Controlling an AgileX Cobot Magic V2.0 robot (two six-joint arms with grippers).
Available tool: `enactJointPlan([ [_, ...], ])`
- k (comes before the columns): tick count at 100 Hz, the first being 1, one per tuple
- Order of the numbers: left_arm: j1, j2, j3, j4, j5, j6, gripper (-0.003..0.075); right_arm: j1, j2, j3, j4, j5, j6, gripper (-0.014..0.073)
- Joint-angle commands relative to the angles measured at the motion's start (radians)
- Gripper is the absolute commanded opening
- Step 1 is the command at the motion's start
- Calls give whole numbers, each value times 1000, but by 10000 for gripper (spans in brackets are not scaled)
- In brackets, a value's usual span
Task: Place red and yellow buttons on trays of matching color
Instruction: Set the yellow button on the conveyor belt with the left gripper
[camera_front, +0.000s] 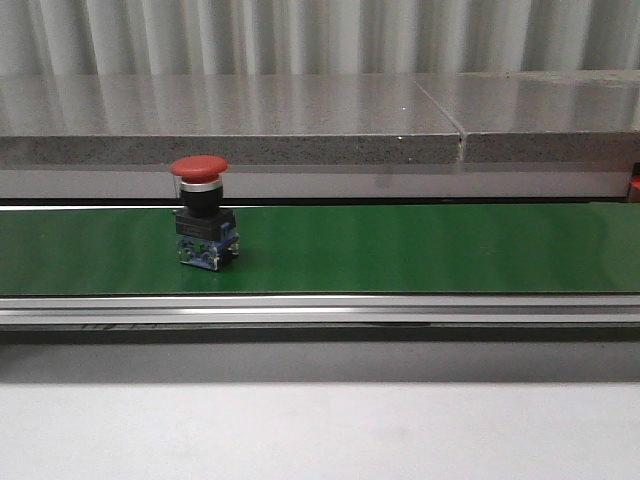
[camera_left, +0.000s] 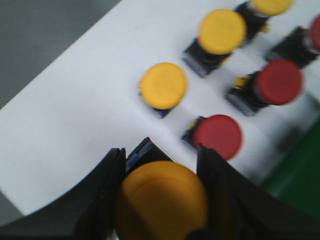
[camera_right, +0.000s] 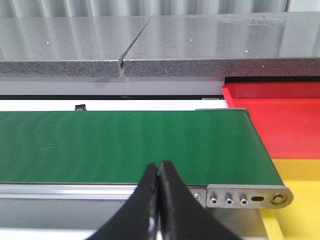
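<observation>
White surface with red and yellow buttons, green belt, grey wall ledge, left jaws squeezing a yellow button, right jaws shut tight with nothing inside

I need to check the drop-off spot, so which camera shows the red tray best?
The right wrist view: the red tray lies beyond the green belt's end, next to the yellow tray. The front view shows only a red sliver at its right edge; the left wrist view shows none.

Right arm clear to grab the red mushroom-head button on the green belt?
Probably yes: the red mushroom-head button stands alone and upright on the green conveyor belt, but the right gripper, fingers shut and empty, must open first.
</observation>
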Motion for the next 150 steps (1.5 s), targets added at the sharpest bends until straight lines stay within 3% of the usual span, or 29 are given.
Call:
enactJointPlan([
  [1,-66,-74,-28,-58,-23,70,-20,2,-16,1,-9,-80,1,-67],
  [21,-233,-85,-49,-169,22,219,-20,2,-16,1,-9,-80,1,-67],
  [40,-336,-29,-103,-170,11,222,-20,2,-16,1,-9,-80,1,-67],
  [95,-362,199,-195,-172,15,259,-6,2,-16,1,-9,-80,1,-67],
  [107,-362,200,-195,-172,22,268,122,2,-16,1,-9,-80,1,-67],
  [124,-362,198,-195,-178,30,268,461,2,-16,1,-9,-80,1,-67],
  [129,-362,193,-195,-184,32,268,528,2,-16,1,-9,-80,1,-67],
  [136,-362,176,-196,-197,30,274,566,2,-16,1,-9,-80,1,-67],
  [150,-384,105,-196,-197,12,296,566,2,-16,1,-9,-80,1,-67],
])
